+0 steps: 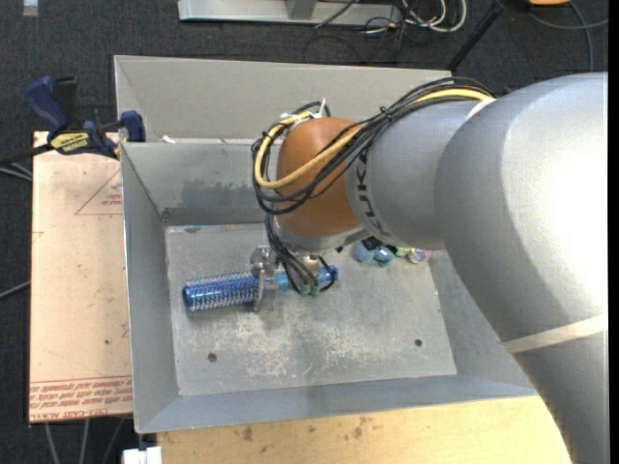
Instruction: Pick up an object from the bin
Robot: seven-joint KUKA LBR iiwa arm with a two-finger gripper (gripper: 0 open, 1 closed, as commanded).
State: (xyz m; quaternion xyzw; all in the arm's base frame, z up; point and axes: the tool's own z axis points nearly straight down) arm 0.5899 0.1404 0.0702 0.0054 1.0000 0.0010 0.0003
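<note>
Camera view: a blue cylindrical roller with a bristly, ribbed surface (218,292) lies flat at left-centre on the floor of the grey sheet-metal bin (319,356), its long axis running left to right. The jaws stand at its right end; whether they are open or closed cannot be told. Small blue and teal loose pieces (372,252) lie further right, well apart. The floor is scuffed and speckled.

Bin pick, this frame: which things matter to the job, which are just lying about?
In the job:
- end effector
- blue bristly roller on the bin floor, left of centre, end effector at its right end

Lying about:
- small teal pieces, back right of the floor
</note>
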